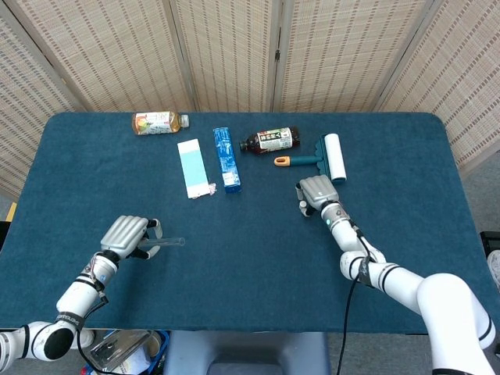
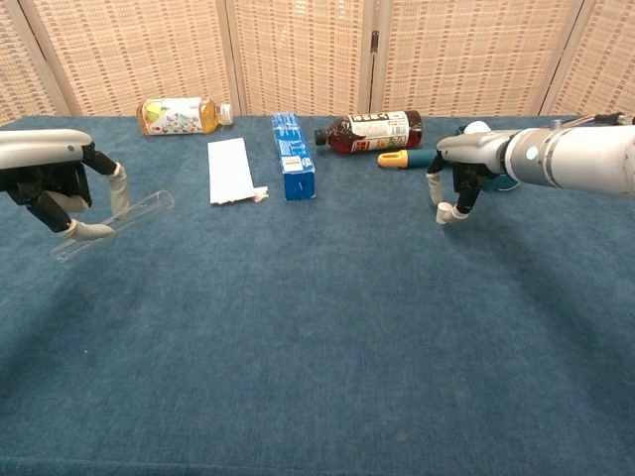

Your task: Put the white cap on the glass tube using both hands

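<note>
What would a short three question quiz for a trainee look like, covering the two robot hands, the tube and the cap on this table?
1. True or false: the left robot hand holds the glass tube.
2. Multiple choice: the white cap is (A) already on the tube, (B) at the fingertips of the right robot hand, (C) beside the white box.
3. Fill in: the orange-handled lint roller lies just beyond the ____ robot hand.

Key: 1 true. 2 B; whether the cap is already pinched or only touched cannot be told. 3 right.
</note>
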Motion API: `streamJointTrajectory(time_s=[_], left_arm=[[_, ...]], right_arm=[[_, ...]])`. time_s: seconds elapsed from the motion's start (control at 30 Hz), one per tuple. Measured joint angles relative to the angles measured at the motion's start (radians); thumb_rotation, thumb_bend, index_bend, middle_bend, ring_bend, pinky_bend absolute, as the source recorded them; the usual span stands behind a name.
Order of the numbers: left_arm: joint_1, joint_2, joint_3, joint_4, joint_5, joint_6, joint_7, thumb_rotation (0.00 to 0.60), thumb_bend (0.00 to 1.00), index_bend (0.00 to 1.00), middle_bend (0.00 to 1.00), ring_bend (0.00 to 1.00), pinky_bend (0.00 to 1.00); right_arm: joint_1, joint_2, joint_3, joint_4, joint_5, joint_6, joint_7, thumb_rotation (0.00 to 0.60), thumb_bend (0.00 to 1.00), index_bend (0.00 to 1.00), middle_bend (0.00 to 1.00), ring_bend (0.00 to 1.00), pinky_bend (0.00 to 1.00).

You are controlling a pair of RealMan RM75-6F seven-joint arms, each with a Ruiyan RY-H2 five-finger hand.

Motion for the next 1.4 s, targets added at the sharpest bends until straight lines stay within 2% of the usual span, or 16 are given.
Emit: streamJointTrajectory(time_s=[0.57,0.9,1.03,1.17,1.4], left_arm=[[-0.004,-0.006,0.0,0.007,-0.009,-0.009,0.001,0.6,0.38,0.63,1.0,1.0,1.0],[-0.009,-0.004,-0.017,0.021,-0.035,-0.02,-0.02,0.6,0.39,0.63,1.0,1.0,1.0],[-0.013,0.004,-0.04,0.028,-0.041,-0.023,-0.052,0.6,0.4,0.63,1.0,1.0,1.0],[-0.023,0.01,-0.068,0.036,-0.048,-0.028,-0.076,0.6,0.4,0.63,1.0,1.0,1.0],[-0.067,-0.013,-0.115,0.073,-0.086,-0.047,-0.09,0.6,0.4,0.63,1.0,1.0,1.0]], right_arm=[[0.005,-0.001,-0.013,0.002,0.015,0.003,-0.004,0.6,0.29,0.53,1.0,1.0,1.0],[-0.003,0.036,-0.007,-0.054,0.012,0.03,0.002,0.6,0.41,0.61,1.0,1.0,1.0],[-0.017,0.101,0.002,-0.159,-0.007,0.07,0.011,0.6,0.49,0.62,1.0,1.0,1.0],[-0.038,0.197,0.016,-0.312,-0.028,0.117,0.023,0.6,0.53,0.62,1.0,1.0,1.0],[-0.099,0.434,0.066,-0.672,-0.091,0.205,0.093,0.6,0.54,0.64,1.0,1.0,1.0]])
